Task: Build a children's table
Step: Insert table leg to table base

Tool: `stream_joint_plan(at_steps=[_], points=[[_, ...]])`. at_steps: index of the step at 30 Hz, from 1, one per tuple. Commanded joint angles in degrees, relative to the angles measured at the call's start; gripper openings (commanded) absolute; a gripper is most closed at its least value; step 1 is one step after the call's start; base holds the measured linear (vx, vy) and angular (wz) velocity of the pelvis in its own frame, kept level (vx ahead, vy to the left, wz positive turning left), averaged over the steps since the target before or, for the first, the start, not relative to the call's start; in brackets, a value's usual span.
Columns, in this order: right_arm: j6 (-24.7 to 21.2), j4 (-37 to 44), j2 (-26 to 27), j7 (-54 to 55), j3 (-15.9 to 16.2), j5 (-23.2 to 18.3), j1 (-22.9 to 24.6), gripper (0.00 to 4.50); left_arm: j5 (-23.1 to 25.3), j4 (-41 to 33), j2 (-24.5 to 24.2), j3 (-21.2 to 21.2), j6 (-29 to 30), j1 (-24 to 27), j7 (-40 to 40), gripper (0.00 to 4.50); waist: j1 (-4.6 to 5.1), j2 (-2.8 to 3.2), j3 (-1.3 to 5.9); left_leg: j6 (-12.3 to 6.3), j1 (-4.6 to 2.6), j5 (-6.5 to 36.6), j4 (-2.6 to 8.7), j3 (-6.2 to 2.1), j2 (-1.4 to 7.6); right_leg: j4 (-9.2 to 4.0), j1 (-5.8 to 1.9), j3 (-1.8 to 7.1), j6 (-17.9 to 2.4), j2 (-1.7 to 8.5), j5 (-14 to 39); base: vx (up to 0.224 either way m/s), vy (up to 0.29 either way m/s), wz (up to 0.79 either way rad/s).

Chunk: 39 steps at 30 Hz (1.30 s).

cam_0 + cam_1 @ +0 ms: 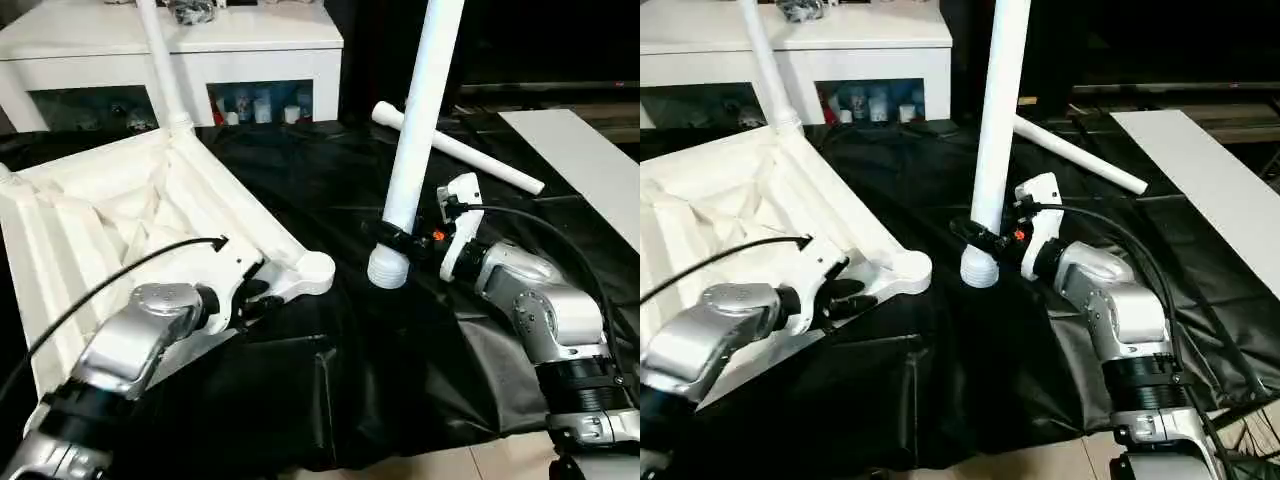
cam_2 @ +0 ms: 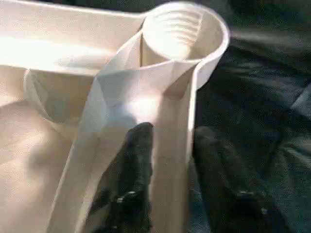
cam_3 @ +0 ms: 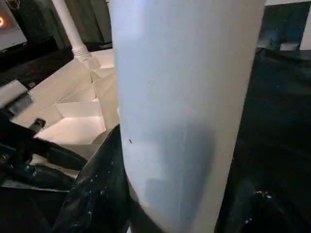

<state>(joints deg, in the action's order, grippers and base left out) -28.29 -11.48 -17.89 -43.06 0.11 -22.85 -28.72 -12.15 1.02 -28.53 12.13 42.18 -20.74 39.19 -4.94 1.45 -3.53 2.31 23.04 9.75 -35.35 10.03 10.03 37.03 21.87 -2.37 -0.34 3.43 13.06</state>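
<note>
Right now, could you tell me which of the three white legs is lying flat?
The leg on the black sheet behind the right pincer; the other two stand upright.

It looks like a room in a home. A white cabinet (image 1: 180, 45) with glass doors holds small toys. A black sheet (image 1: 330, 400) covers the work table.

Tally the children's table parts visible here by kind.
Tabletop, upside down: 1
Leg already standing in a far corner socket: 1
Leg held upright in the right hand: 1
Leg lying loose on the black sheet: 1
Total: 4
</note>
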Motion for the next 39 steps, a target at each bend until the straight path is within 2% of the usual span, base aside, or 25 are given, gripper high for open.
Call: stream_joint_plan(at_steps=[1, 4, 7, 9, 11, 13, 16, 17, 19, 20, 21, 22, 24, 26, 29, 31, 37, 39], points=[[1.17, 1.09, -0.56, -0.48, 0.04, -0.06, -0.81, 1.86, -0.49, -1.83, -0.65, -0.45, 1.73, 0.37, 0.17, 1.22, 0.09, -0.18, 4.03, -0.13, -1.80, 10.10, 4.42, -1.00, 2.81, -4.67, -1.63, 2.45, -12.27, 4.32, 6.97, 0.000, 0.000, 0.00], [1.24, 0.76, -0.31, -0.60, 0.34, 0.08, -1.65, 1.86, 0.41, -4.35, -2.71, 1.16, 4.16, 1.75, 1.39, 1.21, 0.10, -0.16, 3.99, 0.02, -1.81, 10.51, 4.54, -1.09, 2.90, -4.68, -1.57, 2.45, -11.88, 4.36, 7.92, 0.000, 0.000, 0.00], [1.47, 0.39, -0.10, -0.95, 0.54, 0.33, -2.08, 1.86, 0.77, -5.12, -3.81, 2.53, 4.56, 2.42, 2.24, 0.75, 0.11, -0.18, 3.93, 0.18, -1.83, 10.74, 4.59, -1.08, 2.85, -4.82, -1.52, 2.48, -11.52, 4.34, 8.56, 0.000, 0.000, 0.00], [1.68, -0.15, 0.03, -1.13, 0.58, 0.54, -2.52, 1.86, 1.17, -5.36, -4.42, 3.51, 4.71, 2.79, 2.59, 0.74, 0.12, -0.14, 3.94, 0.18, -1.80, 11.07, 4.65, -1.11, 2.86, -4.78, -1.47, 2.50, -11.32, 4.25, 8.72, 0.000, 0.000, 0.00], [2.07, -0.87, 0.07, -1.47, 0.78, 0.76, -3.04, 1.86, 2.01, -4.79, -4.51, 4.13, 4.42, 2.87, 2.17, 0.44, 0.04, -0.18, 3.97, 0.24, -1.79, 10.63, 4.64, -1.12, 2.83, -4.71, -1.49, 2.47, -11.34, 4.30, 8.17, 0.000, 0.000, 0.00], [2.29, -1.52, 0.24, -1.66, 0.90, 0.73, -3.57, 1.86, 3.21, -3.43, -4.31, 4.59, 3.23, 2.51, 1.35, 0.27, 0.02, -0.66, 3.97, 0.16, -1.75, 10.31, 4.63, -1.07, 2.86, -4.74, -1.58, 2.48, -11.37, 4.39, 7.92, 0.000, 0.000, 0.00], [2.39, -2.03, 0.46, -1.76, 1.00, 0.64, -3.93, 1.86, 3.63, -2.20, -3.56, 4.57, 2.35, 1.91, 0.74, 0.06, -0.16, -0.57, 3.97, 0.11, -1.78, 10.08, 4.65, -1.08, 2.89, -4.70, -1.51, 2.51, -11.20, 4.53, 8.30, 0.000, 0.000, 0.00], [2.39, -2.28, 0.63, -1.86, 1.08, 0.60, -4.11, 1.86, 3.76, -1.62, -3.13, 4.58, 2.12, 1.41, 0.54, 0.01, -0.10, -0.72, 3.95, 0.15, -1.73, 10.12, 4.68, -1.09, 2.87, -4.74, -1.55, 2.47, -11.19, 4.49, 8.24, 0.000, 0.000, 0.00], [2.38, -2.37, 0.71, -1.92, 1.09, 0.60, -4.18, 1.86, 3.81, -1.46, -3.02, 4.61, 2.07, 1.23, 0.49, 0.00, -0.10, -0.67, 3.99, 0.22, -1.76, 10.16, 4.67, -1.07, 2.82, -4.72, -1.51, 2.49, -11.28, 4.48, 7.95, 0.000, 0.000, 0.00], [2.44, -2.60, 0.96, -2.15, 1.20, 0.70, -4.31, 1.86, 3.68, -0.79, -2.44, 4.50, 0.50, 0.61, 0.76, 0.00, -0.11, -0.99, 3.99, 0.25, -1.78, 10.22, 4.72, -1.05, 2.87, -4.72, -1.56, 2.47, -11.30, 4.48, 7.79, 0.000, 0.000, 0.00], [2.59, -3.03, 1.37, -2.38, 1.38, 0.88, -4.60, 1.86, 3.24, 0.27, -1.52, 4.14, -1.82, -0.26, 1.36, 0.00, -0.17, -0.88, 3.95, 0.13, -1.71, 10.16, 4.65, -1.03, 2.76, -4.80, -1.56, 2.52, -11.18, 4.52, 7.95, 0.000, 0.000, 0.00], [2.43, -3.11, 1.78, -2.69, 1.48, 0.56, -4.79, 1.86, 2.96, 0.60, -1.43, 4.77, -4.41, -0.52, 3.62, 0.00, -0.22, -0.88, 3.95, 0.10, -1.68, 10.39, 4.67, -1.09, 2.74, -4.89, -1.61, 2.56, -10.93, 4.64, 8.61, 0.000, 0.000, 0.00], [1.97, -2.90, 2.12, -3.04, 1.48, -0.01, -4.85, 1.86, 2.58, 0.57, -1.48, 5.40, -5.93, -0.48, 5.72, 0.00, -0.26, -0.86, 4.03, 0.06, -1.72, 10.28, 4.69, -1.13, 2.85, -4.85, -1.57, 2.57, -10.70, 4.67, 8.61, 0.000, 0.000, 0.00], [0.68, -2.06, 1.75, -5.03, 2.80, -0.41, -4.69, 1.86, 1.97, -1.00, -3.23, 7.68, -9.92, 0.63, 11.67, 0.00, -0.21, -0.86, 4.08, -0.22, -1.63, 9.54, 4.67, -1.11, 2.87, -4.76, -1.66, 2.58, -10.72, 4.63, 7.54, 0.000, 0.000, 0.00], [0.41, -1.73, 1.47, -6.18, 3.79, -0.23, -4.54, 1.86, 1.47, -2.47, -4.35, 8.99, -10.51, 1.33, 14.60, 0.00, -0.70, -0.56, 4.20, -0.47, -2.03, 8.60, 4.58, -0.95, 3.10, -4.42, -1.23, 2.53, -11.50, 4.43, 5.16, 0.000, 0.000, 0.00], [0.86, -2.70, 1.82, -5.97, 3.89, 0.18, -4.81, 1.86, 1.88, -3.19, -4.81, 10.38, -11.99, 1.66, 16.17, 0.00, -1.22, -0.37, 4.14, -0.08, -2.23, 9.22, 4.69, -0.90, 3.19, -4.39, -1.06, 2.51, -11.63, 4.42, 5.40, 0.000, 0.000, 0.00], [0.96, -4.46, 2.53, -6.38, 4.52, 0.81, -4.94, 1.86, 3.85, -0.17, -3.89, 11.23, -14.57, 0.41, 15.53, 0.00, -1.10, -0.56, 3.74, 2.17, -2.33, 14.46, 5.17, -0.83, 3.13, -5.04, -0.95, 2.69, -10.26, 4.80, 12.33, 0.000, 0.000, 0.00], [0.64, -4.44, 2.58, -6.57, 5.09, 1.14, -4.62, 1.86, 4.71, 1.31, -3.67, 11.22, -15.43, -0.09, 14.85, 0.00, -0.97, -0.29, 3.79, 2.60, -2.23, 14.83, 5.25, -1.00, 3.14, -5.10, -1.00, 2.72, -9.49, 4.83, 13.42, 0.000, 0.000, 0.00]])
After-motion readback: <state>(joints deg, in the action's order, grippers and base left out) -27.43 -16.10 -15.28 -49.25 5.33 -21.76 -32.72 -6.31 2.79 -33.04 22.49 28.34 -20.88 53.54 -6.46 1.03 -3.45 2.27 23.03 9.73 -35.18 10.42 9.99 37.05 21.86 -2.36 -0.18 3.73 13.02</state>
